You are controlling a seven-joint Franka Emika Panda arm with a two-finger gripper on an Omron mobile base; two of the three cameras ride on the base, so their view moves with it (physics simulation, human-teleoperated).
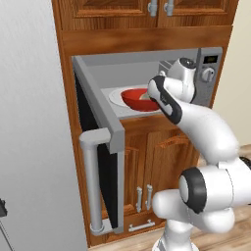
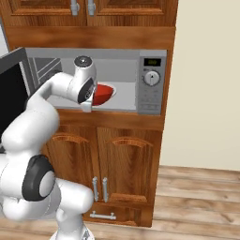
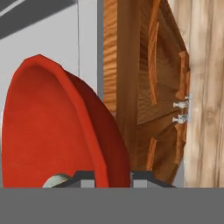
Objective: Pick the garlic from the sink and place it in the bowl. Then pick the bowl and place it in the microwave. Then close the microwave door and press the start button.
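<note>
The glossy red bowl (image 1: 134, 98) (image 2: 105, 93) is inside the open microwave (image 1: 210, 73) (image 2: 151, 79), over its white round plate (image 1: 115, 96). My gripper (image 3: 113, 177) is shut on the bowl's near rim, which runs between the two finger tips in the hand view. The pale garlic (image 3: 56, 180) lies inside the bowl (image 3: 48, 131), low by the left finger. Whether the bowl rests on the plate or hangs just above it I cannot tell. The microwave door (image 1: 100, 132) (image 2: 13, 89) is swung wide open to the left. The sink is out of view.
The door's thick grey bar handle (image 1: 92, 181) juts toward the base at the left. Wooden cabinet doors (image 2: 112, 168) lie below the microwave, and more cabinets (image 1: 142, 10) sit above. A grey wall (image 1: 29, 122) stands at the left, and wood floor (image 2: 201, 201) spreads at the right.
</note>
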